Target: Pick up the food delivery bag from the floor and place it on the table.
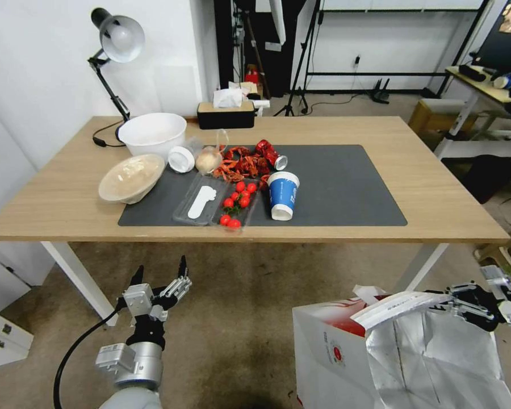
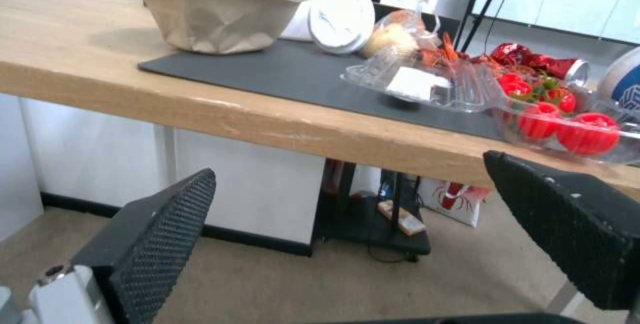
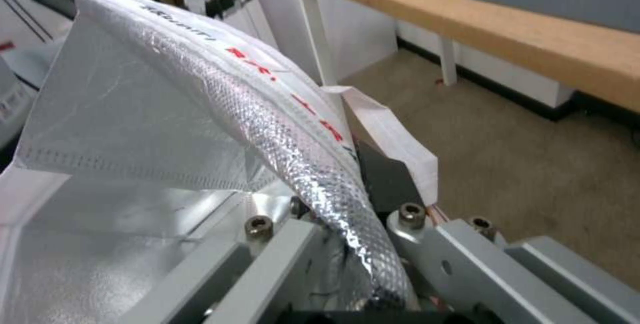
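**Right hand clamped on the bag's rim**

The right hand pinches the food delivery bag at its foil-lined top edge, below the worktop. The bag looks light and floppy; its strap handles would likely hold better. The left hand hangs idle, fingers apart.

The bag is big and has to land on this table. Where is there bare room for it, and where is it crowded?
The table's right half is bare: the mat right of the blue cup, and the wood beyond it. The left-centre is crowded with bowls, a tomato tray and a can. The right gripper grips the bag's rim; the left gripper hangs open below the table's front edge.
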{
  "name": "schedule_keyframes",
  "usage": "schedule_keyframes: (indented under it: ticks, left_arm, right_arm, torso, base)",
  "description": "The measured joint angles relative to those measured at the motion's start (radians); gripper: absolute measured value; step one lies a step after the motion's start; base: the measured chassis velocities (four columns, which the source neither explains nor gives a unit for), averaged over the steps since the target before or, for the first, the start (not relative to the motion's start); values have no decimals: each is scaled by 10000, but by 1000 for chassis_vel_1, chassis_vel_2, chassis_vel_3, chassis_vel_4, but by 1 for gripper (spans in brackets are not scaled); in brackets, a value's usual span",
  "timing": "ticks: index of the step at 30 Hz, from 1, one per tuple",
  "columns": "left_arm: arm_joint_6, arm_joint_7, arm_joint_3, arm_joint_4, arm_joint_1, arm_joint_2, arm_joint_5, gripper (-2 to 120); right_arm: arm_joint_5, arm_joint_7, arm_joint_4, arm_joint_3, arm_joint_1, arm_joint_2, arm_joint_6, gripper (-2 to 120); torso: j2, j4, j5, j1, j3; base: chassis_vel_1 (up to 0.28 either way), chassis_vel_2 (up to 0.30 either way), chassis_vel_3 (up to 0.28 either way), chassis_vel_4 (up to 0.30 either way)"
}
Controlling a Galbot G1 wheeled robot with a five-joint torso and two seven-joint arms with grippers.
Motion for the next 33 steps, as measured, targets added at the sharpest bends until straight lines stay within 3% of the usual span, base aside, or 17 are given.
schedule_keyframes:
  ticks: [29,33]
  left_arm:
    - [-199,-44,-17,-222,195,-260,181,100]
    - [-199,-73,-56,-292,214,-281,185,100]
  right_arm:
    - [2609,105,174,1168,-555,-1048,-929,0]
    - [3551,388,240,1402,-510,-1247,-1050,0]
  torso:
    - [-26,0,1,-11,-15]
    - [-29,-1,0,-12,-16]
  base:
    - [0,0,0,0]
    - [0,0,0,0]
